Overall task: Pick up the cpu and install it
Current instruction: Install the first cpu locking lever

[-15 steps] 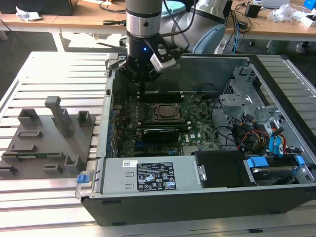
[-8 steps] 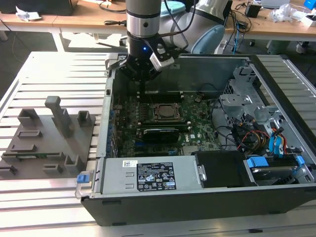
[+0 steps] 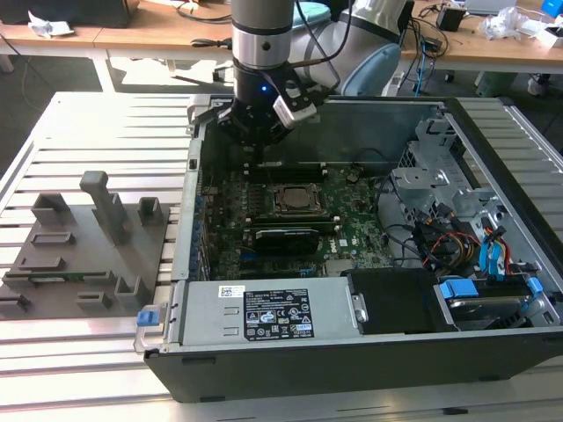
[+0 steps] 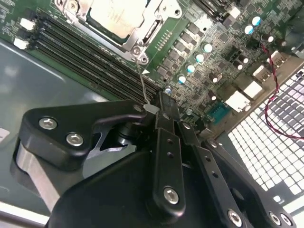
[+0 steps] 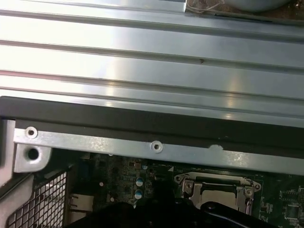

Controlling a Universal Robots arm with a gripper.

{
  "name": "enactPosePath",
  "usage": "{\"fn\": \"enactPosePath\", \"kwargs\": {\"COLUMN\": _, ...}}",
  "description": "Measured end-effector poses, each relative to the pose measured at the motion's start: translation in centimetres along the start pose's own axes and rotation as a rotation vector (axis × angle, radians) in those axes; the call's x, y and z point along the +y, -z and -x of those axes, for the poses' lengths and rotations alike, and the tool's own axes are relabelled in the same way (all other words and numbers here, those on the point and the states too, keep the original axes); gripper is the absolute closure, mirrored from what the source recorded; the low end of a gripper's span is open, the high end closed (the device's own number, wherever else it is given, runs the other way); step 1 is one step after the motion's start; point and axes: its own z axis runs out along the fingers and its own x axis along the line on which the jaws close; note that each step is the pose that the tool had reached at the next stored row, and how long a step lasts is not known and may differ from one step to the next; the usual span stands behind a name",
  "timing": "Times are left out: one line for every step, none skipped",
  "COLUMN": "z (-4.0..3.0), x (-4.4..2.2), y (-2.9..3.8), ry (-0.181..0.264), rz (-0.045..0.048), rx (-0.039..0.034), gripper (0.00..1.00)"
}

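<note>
The cpu (image 4: 118, 16) is a pale silvery square lying flat in the metal-rimmed socket (image 3: 295, 199) on the green motherboard inside the open computer case (image 3: 352, 356). The socket frame (image 5: 218, 190) also appears in the first wrist view. My gripper (image 4: 164, 102) hangs over the board beside the socket, toward the case's back wall, fingers together with nothing between them. The socket's thin wire lever (image 4: 141, 78) runs from the socket corner up to my fingertips, its flat end resting against them. In the exterior view the gripper (image 3: 253, 145) sits just behind the socket.
Grey plastic fixture blocks (image 3: 88, 237) stand on the slatted metal table at the exterior view's left. A silver power supply (image 3: 264, 315) lines the case's front. A drive cage with blue cables (image 3: 475, 255) fills its right. Memory slots (image 4: 85, 52) run beside the socket.
</note>
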Motion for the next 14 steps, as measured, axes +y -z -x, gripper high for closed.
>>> {"fn": "enactPosePath", "kwargs": {"z": 0.13, "x": -0.01, "y": 0.00, "ry": 0.000, "rz": -0.0016, "rx": 0.0001, "gripper": 0.89}}
{"fn": "enactPosePath", "kwargs": {"z": 0.23, "x": -0.02, "y": 0.00, "ry": 0.000, "rz": -0.0026, "rx": 0.0003, "gripper": 0.89}}
{"fn": "enactPosePath", "kwargs": {"z": 0.36, "x": -0.04, "y": 0.00, "ry": 0.000, "rz": -0.0031, "rx": 0.0005, "gripper": 0.89}}
{"fn": "enactPosePath", "kwargs": {"z": 0.46, "x": -0.04, "y": 0.00, "ry": 0.000, "rz": -0.0034, "rx": 0.0007, "gripper": 0.89}}
{"fn": "enactPosePath", "kwargs": {"z": 0.58, "x": -0.06, "y": 0.00, "ry": 0.000, "rz": -0.0037, "rx": 0.0009, "gripper": 0.89}}
{"fn": "enactPosePath", "kwargs": {"z": 0.66, "x": -0.07, "y": 0.01, "ry": 0.000, "rz": -0.0037, "rx": 0.0010, "gripper": 0.89}}
{"fn": "enactPosePath", "kwargs": {"z": 0.78, "x": -0.08, "y": 0.00, "ry": 0.000, "rz": -0.0036, "rx": 0.0010, "gripper": 0.89}}
{"fn": "enactPosePath", "kwargs": {"z": 0.86, "x": -0.08, "y": 0.00, "ry": 0.000, "rz": -0.0037, "rx": 0.0011, "gripper": 0.89}}
{"fn": "enactPosePath", "kwargs": {"z": 0.96, "x": -0.10, "y": 0.01, "ry": 0.000, "rz": -0.0039, "rx": 0.0013, "gripper": 0.89}}
{"fn": "enactPosePath", "kwargs": {"z": 1.03, "x": -0.10, "y": 0.01, "ry": 0.000, "rz": -0.0039, "rx": 0.0013, "gripper": 0.89}}
{"fn": "enactPosePath", "kwargs": {"z": 1.09, "x": -0.11, "y": 0.01, "ry": 0.000, "rz": -0.0038, "rx": 0.0013, "gripper": 0.89}}
{"fn": "enactPosePath", "kwargs": {"z": 1.14, "x": -0.11, "y": 0.01, "ry": 0.000, "rz": -0.0038, "rx": 0.0013, "gripper": 0.89}}
{"fn": "enactPosePath", "kwargs": {"z": 1.19, "x": -0.12, "y": 0.01, "ry": 0.000, "rz": -0.0038, "rx": 0.0014, "gripper": 0.89}}
{"fn": "enactPosePath", "kwargs": {"z": 1.23, "x": -0.12, "y": 0.01, "ry": 0.000, "rz": -0.0038, "rx": 0.0014, "gripper": 0.89}}
